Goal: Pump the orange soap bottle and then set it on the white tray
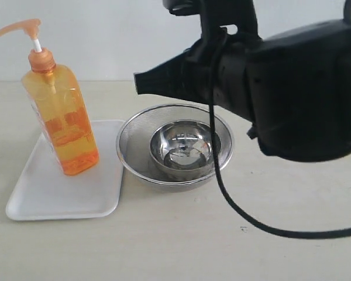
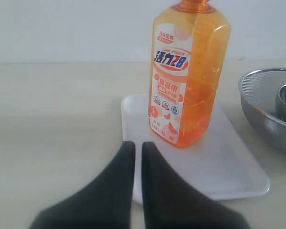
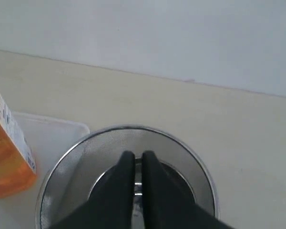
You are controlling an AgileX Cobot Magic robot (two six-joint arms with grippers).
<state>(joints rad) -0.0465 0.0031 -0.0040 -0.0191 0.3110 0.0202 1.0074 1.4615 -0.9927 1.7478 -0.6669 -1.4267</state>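
Observation:
The orange soap bottle (image 1: 59,120) stands upright on the white tray (image 1: 58,196), its pump head (image 1: 19,27) raised on a white stem. The left wrist view shows the same bottle (image 2: 188,71) on the tray (image 2: 229,162), with my left gripper (image 2: 137,145) shut and empty a short way in front of it, over the tray's near edge. My right gripper (image 1: 141,83) is shut, empty, and hovers above the strainer; in its own view its fingertips (image 3: 137,156) sit over the steel bowl.
A round metal mesh strainer (image 1: 134,137) stands right of the tray with a steel bowl (image 1: 185,146) inside it. My right arm's black body (image 1: 304,88) and its cable (image 1: 251,222) fill the upper right. Beige tabletop (image 1: 181,246) lies in front.

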